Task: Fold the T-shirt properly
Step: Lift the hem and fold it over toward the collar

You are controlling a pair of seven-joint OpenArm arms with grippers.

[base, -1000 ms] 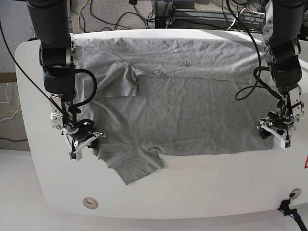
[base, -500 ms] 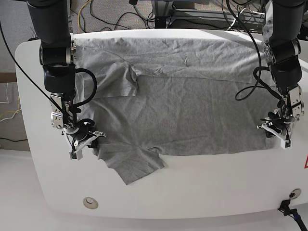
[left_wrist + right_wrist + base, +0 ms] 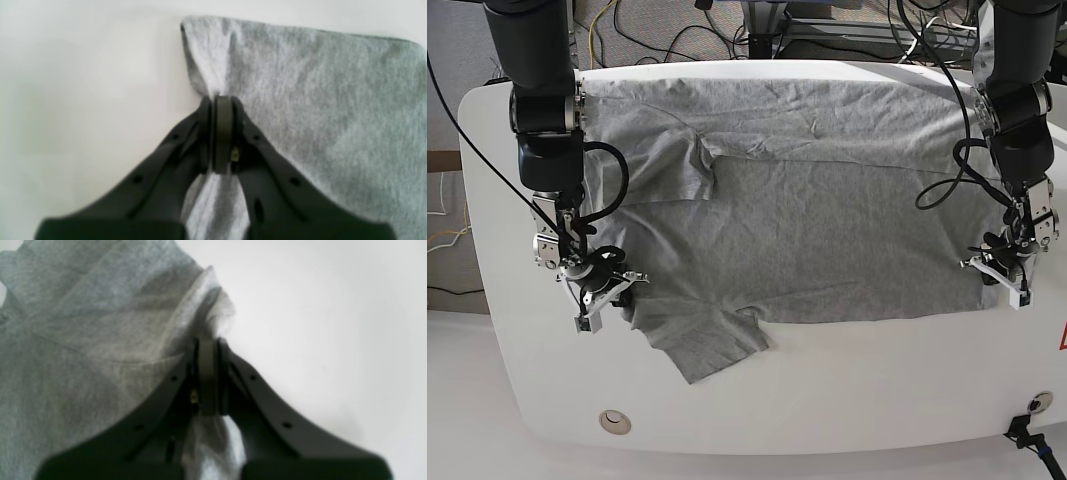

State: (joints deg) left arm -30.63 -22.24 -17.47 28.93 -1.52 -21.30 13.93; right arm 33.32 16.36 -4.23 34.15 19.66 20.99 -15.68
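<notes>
The heather-grey T-shirt [image 3: 827, 220] lies spread and wrinkled across the white table [image 3: 847, 390], plain side up, one sleeve [image 3: 707, 345] pointing to the front. My left gripper [image 3: 1001, 282] is shut on the shirt's near right corner; the left wrist view shows its tips [image 3: 222, 100] pinching a fold of the grey cloth [image 3: 317, 110]. My right gripper [image 3: 607, 290] is shut on the shirt's edge near the front sleeve; the right wrist view shows its tips [image 3: 207, 341] clamped on a bunched fold of cloth [image 3: 100, 340]. No lettering shows.
Cables [image 3: 697, 25] and a stand base lie on the floor behind the table. A round fitting [image 3: 613, 421] sits in the table top near the front edge. A black plug [image 3: 1027, 432] is at the front right corner.
The left gripper has just shut on the shirt; the right one stays shut on it. They have hardly moved and the cloth at the front sleeve lies as before.
</notes>
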